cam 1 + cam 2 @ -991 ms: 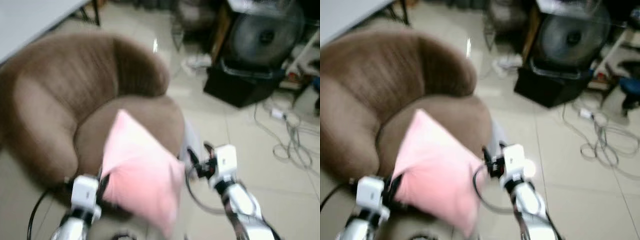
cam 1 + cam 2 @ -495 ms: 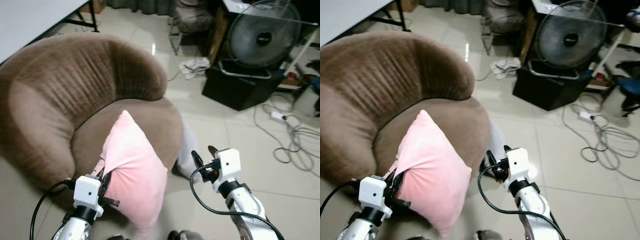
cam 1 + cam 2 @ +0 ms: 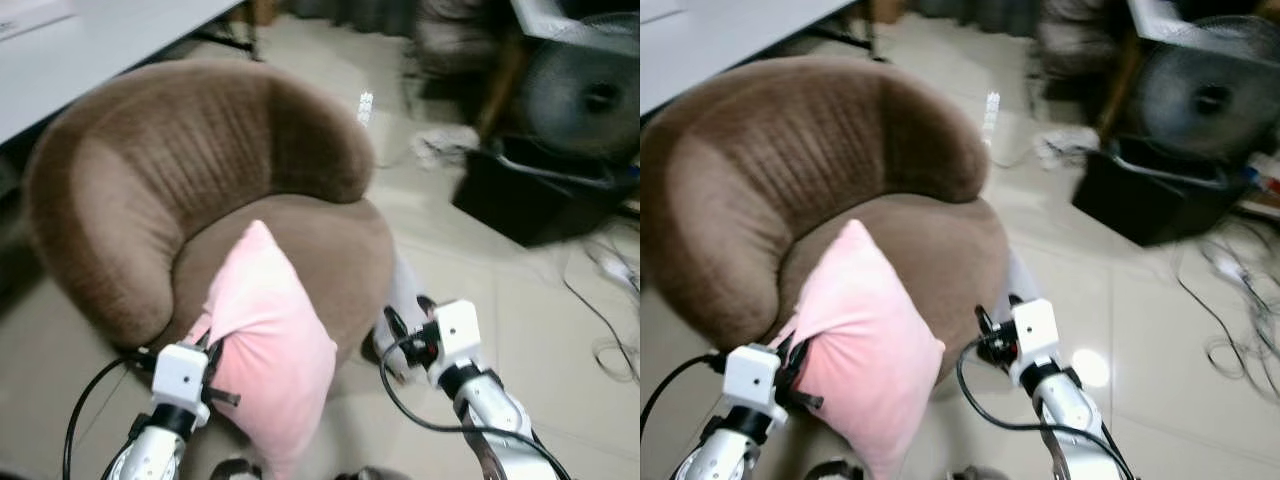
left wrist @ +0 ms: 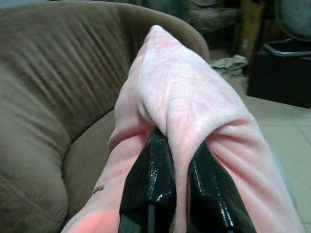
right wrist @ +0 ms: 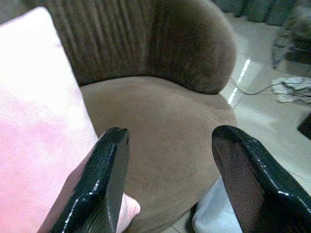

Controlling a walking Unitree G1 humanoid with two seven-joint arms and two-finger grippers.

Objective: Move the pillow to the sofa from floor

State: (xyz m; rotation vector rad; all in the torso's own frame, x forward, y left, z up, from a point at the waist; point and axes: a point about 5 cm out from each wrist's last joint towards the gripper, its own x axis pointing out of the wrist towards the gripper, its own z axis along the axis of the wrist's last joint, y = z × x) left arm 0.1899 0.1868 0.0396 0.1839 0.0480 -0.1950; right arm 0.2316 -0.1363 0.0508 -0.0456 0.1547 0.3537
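1. Pillow, soft pink plush (image 3: 270, 335), hangs pinched in the left gripper (image 4: 170, 165), whose jaws clamp a fold.
2. Right gripper (image 5: 170, 170) stands wide apart, holding nothing, just beside it.
3. Round brown velour sofa (image 3: 150, 170) lies beyond both; carrying step, next calls for reaching forward over the seat.

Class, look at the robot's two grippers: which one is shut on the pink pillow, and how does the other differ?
The left gripper is shut on a fold of the pink pillow, holding it at the brown sofa. The right gripper is open, holding nothing.
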